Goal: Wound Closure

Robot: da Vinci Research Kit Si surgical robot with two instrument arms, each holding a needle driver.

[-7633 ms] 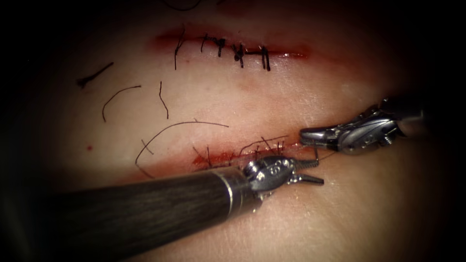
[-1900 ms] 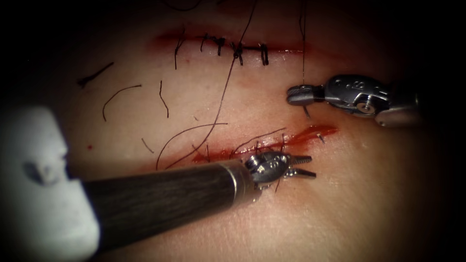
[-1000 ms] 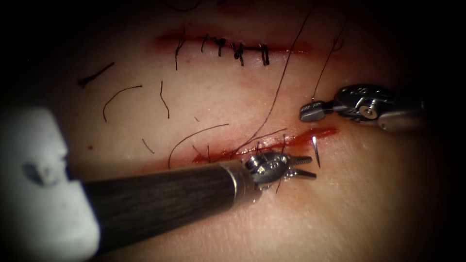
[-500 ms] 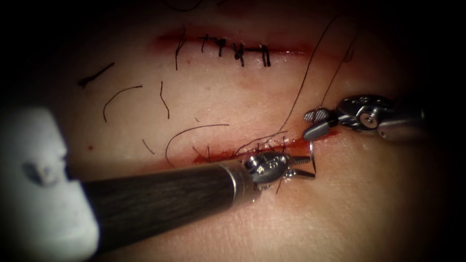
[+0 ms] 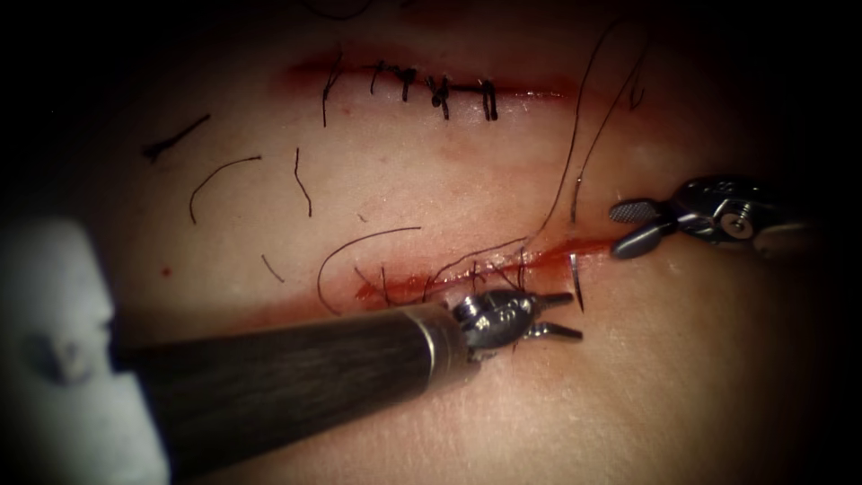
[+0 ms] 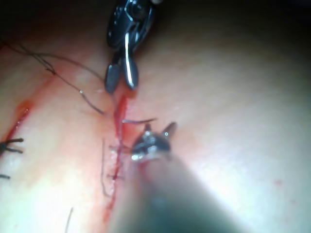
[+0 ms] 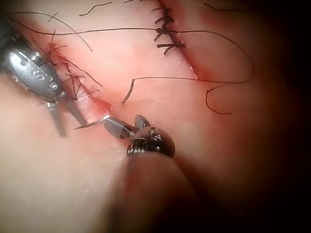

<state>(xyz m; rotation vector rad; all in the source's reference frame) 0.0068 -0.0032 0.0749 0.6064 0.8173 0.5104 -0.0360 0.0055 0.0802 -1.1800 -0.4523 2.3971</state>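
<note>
**Lower cut part-closed; needle standing in tissue at its right end, both tools empty**

- Tissue (image 5: pixel 431 189): two cuts. Upper cut (image 5: pixel 431 88) carries a row of dark stitches, looks closed.
- Lower cut (image 5: pixel 467 269): several stitches at mid-length, approx.; right end unstitched, gaping, red fluid (image 5: pixel 575 250) along it. Judged: closure part done, right end left to do.
- Needle (image 5: pixel 576 280): short bright sliver stuck in tissue at right end of lower cut, just below the red line; thread end also shows above the line, only middle of curve hidden. Held by neither tool.
- Thread (image 5: pixel 575 135): runs from lower cut up and right in a loose loop; slack, not gripped.
- Cut ends (image 5: pixel 220 180): several loose bits on tissue left of the cuts.
- Left end effector (image 5: pixel 558 314): jaws spread, holding nothing, just left of needle, below the cut.
- Right end effector (image 5: pixel 633 226): jaws spread, holding nothing, near right end of cut, apart from needle.
</note>
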